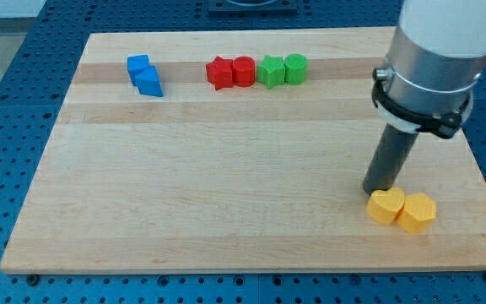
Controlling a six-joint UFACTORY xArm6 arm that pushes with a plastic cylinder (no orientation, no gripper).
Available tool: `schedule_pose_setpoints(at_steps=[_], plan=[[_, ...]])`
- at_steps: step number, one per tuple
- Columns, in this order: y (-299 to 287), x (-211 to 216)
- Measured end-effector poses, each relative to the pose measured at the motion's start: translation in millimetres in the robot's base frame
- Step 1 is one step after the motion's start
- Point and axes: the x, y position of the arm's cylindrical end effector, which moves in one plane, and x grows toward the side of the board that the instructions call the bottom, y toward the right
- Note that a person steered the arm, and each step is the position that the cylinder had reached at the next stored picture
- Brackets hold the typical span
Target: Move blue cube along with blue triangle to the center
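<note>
At the view's lower right, the arm's dark rod came down from a broad grey and white housing, and the tip rested on the wooden desk. The arm ended in this bare rod, so no claw opening, wide or narrow, could be told, and it held nothing. Just below the tip, touching it or very nearly so, lay a yellow block of a rounded, heart-like shape. A second yellow block, roughly hexagonal, sat pressed against the first, slightly further toward the view's right and bottom of the tip. The blue cube stood well apart from the tip, far to the view's left and up near the desk's top edge. The blue triangle touched the cube on its lower right side, so it was the nearer of the pair to the tip. Between that pair and the tip, along the same top band of the desk, ran a row of four blocks. From the view's left these were a red star-like block, a red cylinder, a green star-like block and a green cylinder. The green cylinder lay closest to the tip, up and to the view's left of it.
</note>
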Motion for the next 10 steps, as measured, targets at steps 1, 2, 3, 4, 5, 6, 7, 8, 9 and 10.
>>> schedule_pose_setpoints(at_steps=[1, 2, 3, 4, 5, 6, 7, 8, 9, 10], plan=[[5.0, 1.2], [-2.7, -24.5], [-39.2, -51.9], [-101.7, -68.4], [-167.3, -75.0], [-231.4, -85.1], [-290.3, -97.6], [-338.1, -110.6], [-372.9, -131.5], [-394.4, -162.7]])
